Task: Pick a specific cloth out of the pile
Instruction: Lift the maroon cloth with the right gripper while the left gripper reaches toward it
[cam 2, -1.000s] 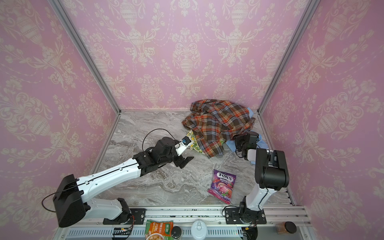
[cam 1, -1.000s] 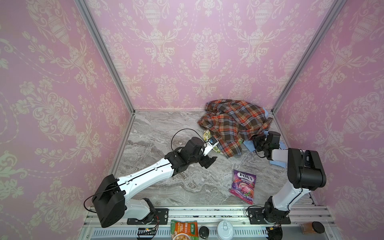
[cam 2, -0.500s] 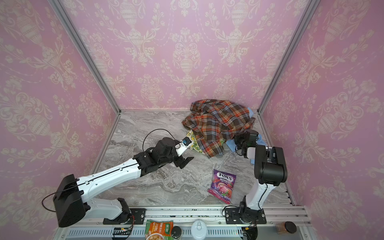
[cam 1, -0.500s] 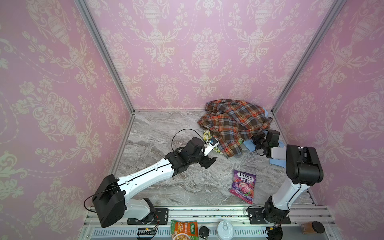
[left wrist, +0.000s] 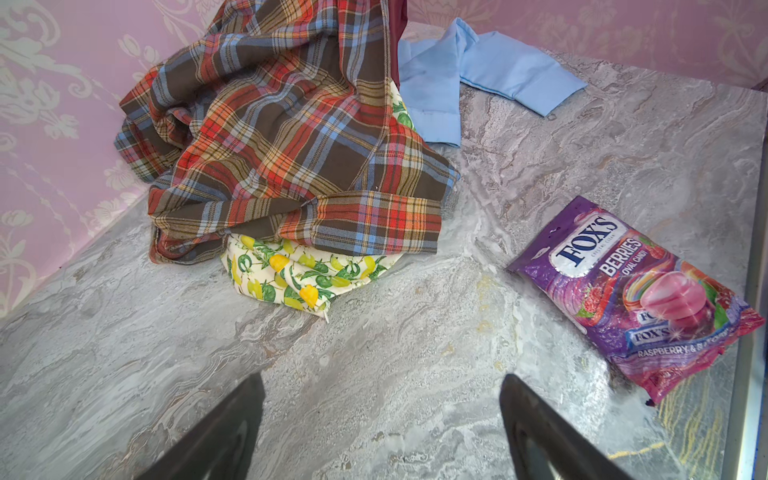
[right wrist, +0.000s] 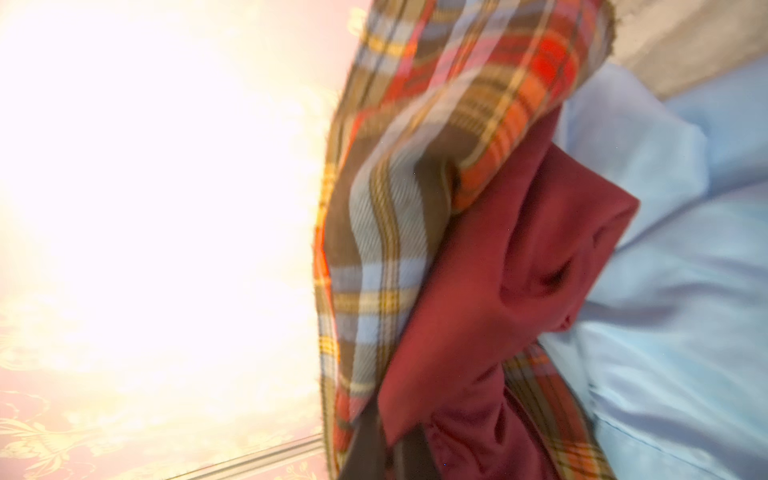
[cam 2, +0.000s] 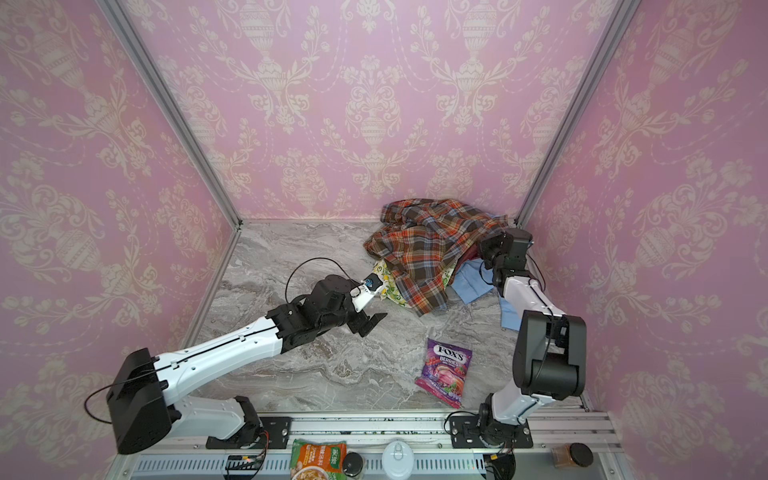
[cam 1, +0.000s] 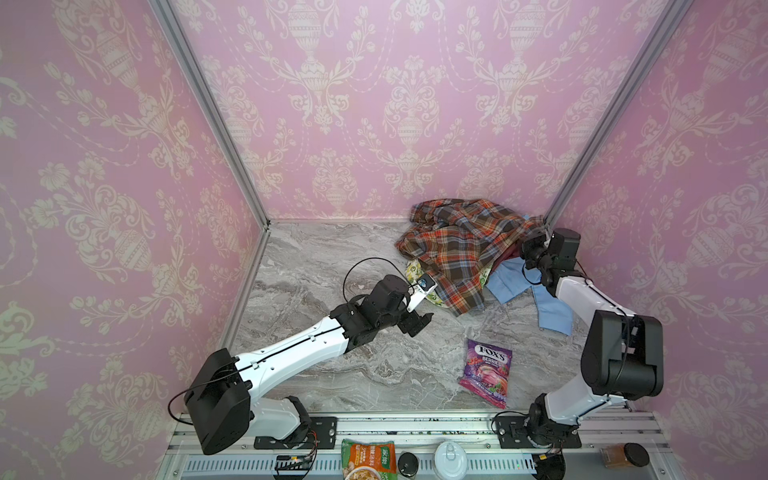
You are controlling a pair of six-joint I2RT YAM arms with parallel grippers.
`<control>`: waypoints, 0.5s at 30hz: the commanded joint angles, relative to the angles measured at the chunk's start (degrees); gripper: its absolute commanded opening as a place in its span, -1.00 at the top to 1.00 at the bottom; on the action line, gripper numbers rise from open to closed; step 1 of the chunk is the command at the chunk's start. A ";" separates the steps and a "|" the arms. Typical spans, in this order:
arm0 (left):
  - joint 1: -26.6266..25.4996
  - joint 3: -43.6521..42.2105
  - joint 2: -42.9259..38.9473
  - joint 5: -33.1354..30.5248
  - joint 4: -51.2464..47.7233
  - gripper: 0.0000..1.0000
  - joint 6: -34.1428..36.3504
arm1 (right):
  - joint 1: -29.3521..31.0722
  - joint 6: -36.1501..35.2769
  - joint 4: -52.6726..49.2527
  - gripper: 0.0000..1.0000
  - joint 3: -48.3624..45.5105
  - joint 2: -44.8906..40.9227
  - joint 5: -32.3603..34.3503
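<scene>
The cloth (right wrist: 498, 257), plain maroon, sits in the pile (cam 1: 453, 266) right of centre in both top views, tucked between the plaid shirt (cam 1: 457, 241) and the light blue shirt (cam 1: 509, 284). The right gripper (cam 1: 527, 249), at the pile's right edge, is clamped tight on a fold of it. The left gripper (left wrist: 381, 376) hangs spread wide over bare bench (cam 1: 316, 266), lower left of the pile.

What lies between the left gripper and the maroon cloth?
The plaid shirt and, under its near edge, the lemon-print cloth lie between the left gripper and the maroon cloth; both top views show it.
</scene>
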 commanded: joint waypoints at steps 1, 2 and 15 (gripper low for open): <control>-0.47 0.39 0.86 -2.01 -0.55 -0.82 0.62 | 0.19 -3.44 -6.05 1.00 9.08 -0.61 1.10; -0.40 0.44 0.88 -2.12 -0.60 -0.82 0.42 | 0.27 -3.63 -6.61 1.00 11.47 -0.17 0.74; 1.85 -0.39 1.45 -1.23 1.82 -0.88 -3.16 | 3.51 -9.32 -16.53 1.00 41.55 5.86 0.20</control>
